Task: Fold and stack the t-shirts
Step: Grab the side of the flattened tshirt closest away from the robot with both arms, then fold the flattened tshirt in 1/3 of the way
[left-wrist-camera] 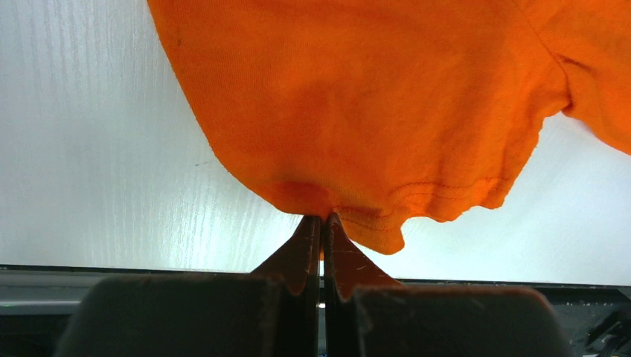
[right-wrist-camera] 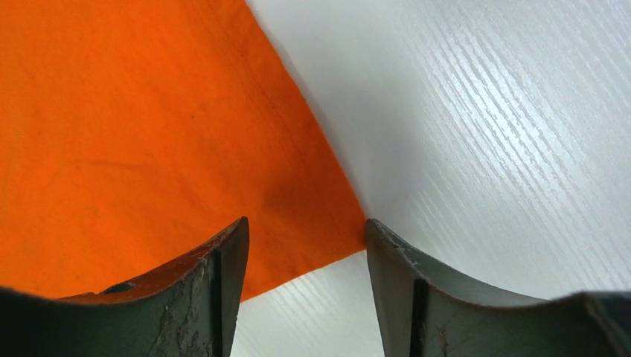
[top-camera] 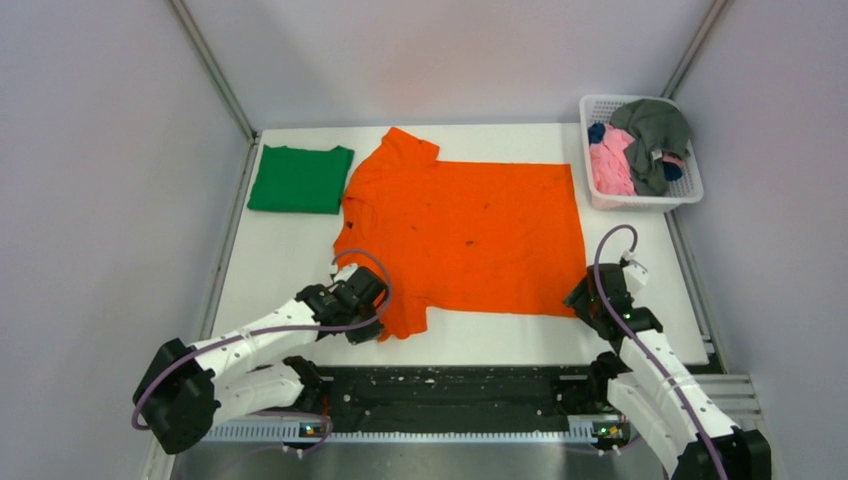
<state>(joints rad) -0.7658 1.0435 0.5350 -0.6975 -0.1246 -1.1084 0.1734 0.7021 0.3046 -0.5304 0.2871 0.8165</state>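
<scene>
the orange t-shirt (top-camera: 470, 235) lies flat on the table (top-camera: 285, 265), the left gripper (left-wrist-camera: 322, 223) clenched on its sleeve hem at 7 o'clock, the right gripper (right-wrist-camera: 306, 249) spread wide over its 4 o'clock corner.

The white table (top-camera: 280, 270) shows a faint wood grain. 3 things lie directly on it. An orange t-shirt (top-camera: 470, 235) is spread flat across the middle of the frame. A green t-shirt (top-camera: 300, 180), folded into a rectangle, sits at upper left just beside it. A white basket (top-camera: 645, 203) stands at upper right.
</scene>
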